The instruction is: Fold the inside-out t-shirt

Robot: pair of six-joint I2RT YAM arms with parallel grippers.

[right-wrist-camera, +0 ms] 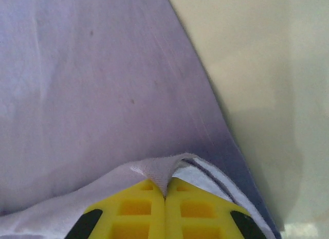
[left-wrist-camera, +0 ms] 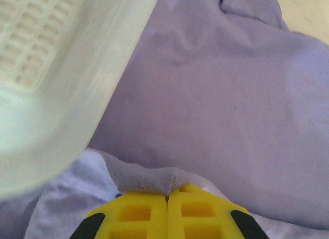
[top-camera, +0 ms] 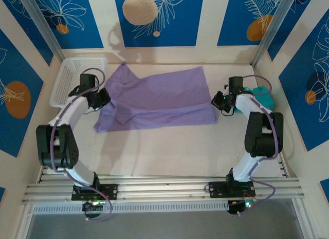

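- The inside-out t-shirt is lying spread across the far half of the surface. Its lavender cloth is stretching sideways between the two arms, with creases and a loose flap showing toward its left end.
- Its left end is lying just beside the white basket. From the left wrist the cloth is running right up to the basket's wall, though I cannot tell whether it is tucking under it.
- The left pincer is sitting at that left edge. Close up, its yellow fingers are pressing together with a small ridge of the shirt's fabric nipped between their tips.
- The right pincer is doing the same at the opposite edge: fingers closed tight, a fold of hemmed edge with its stitching line caught between them, and bare surface lying just beyond to the right.
- A teal garment is lying behind the right arm, apart from the shirt and taking no part in this.
- To my eye, the arms are gripping the two ends ready to lift, either to pull the shirt flat or to carry an edge over into a fold; nothing is looking neatly folded yet.
- The next move is calling for both ends to rise together with even tension, so the thin cloth is not sagging or slipping free, and for the left side to be clearing the basket as it goes.
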